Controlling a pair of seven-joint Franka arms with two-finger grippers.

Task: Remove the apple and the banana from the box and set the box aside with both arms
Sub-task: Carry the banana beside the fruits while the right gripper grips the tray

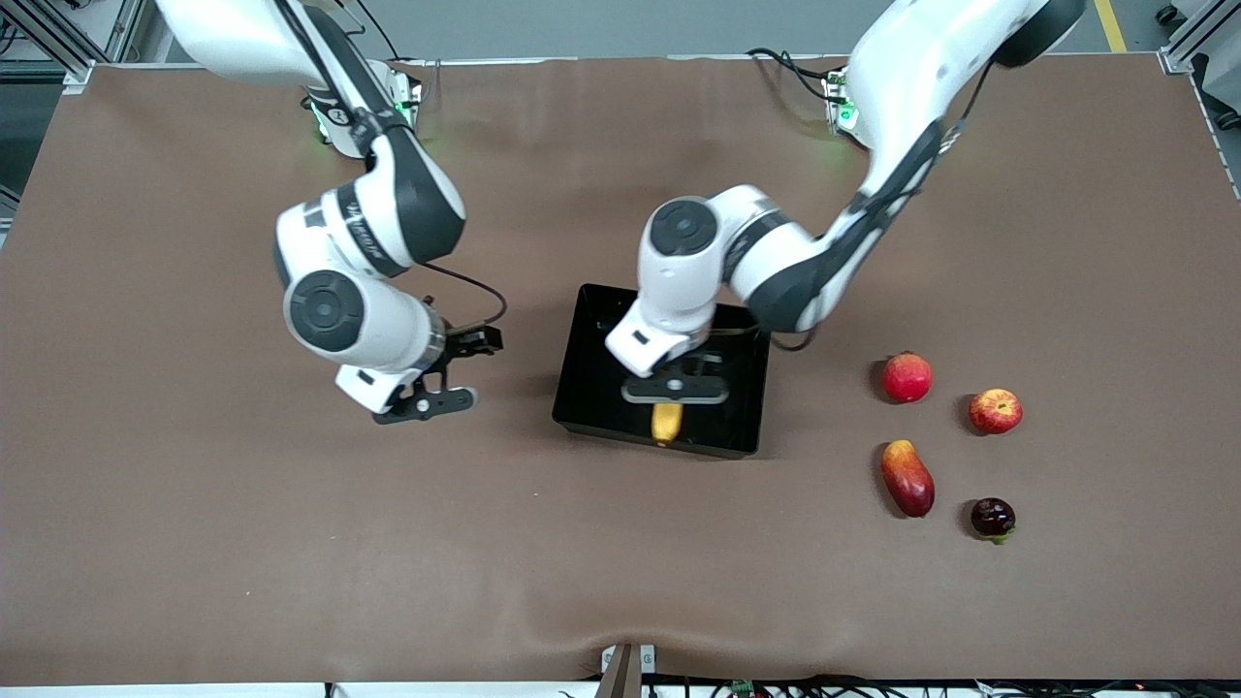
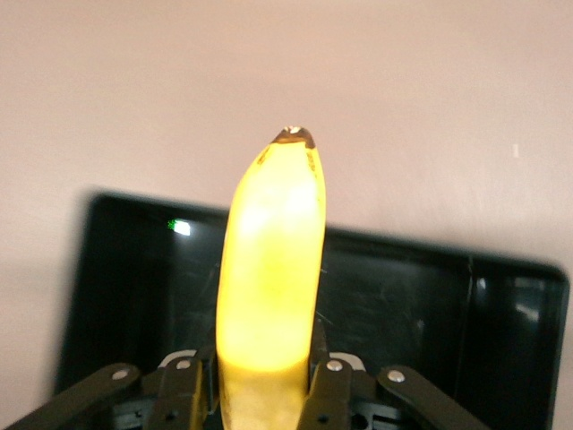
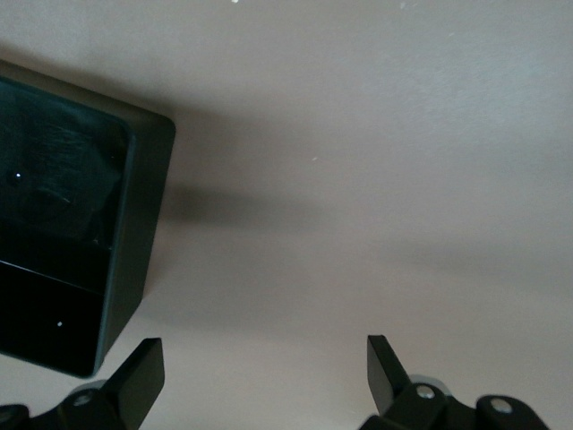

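My right gripper (image 1: 456,373) waits over the counter (image 1: 194,504) beside the box (image 1: 591,388), fingers apart, ready for the shared push. My left gripper (image 1: 672,399) has its fingers clamped on the banana (image 1: 666,422) above the box, having lifted it out; the apple (image 1: 996,410) already lies on the counter toward my left arm's end.

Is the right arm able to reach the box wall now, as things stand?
Probably yes. The right gripper hangs open over bare table beside the box, with nothing between them. The left gripper, shut on the banana, is over the box's middle, not that wall.
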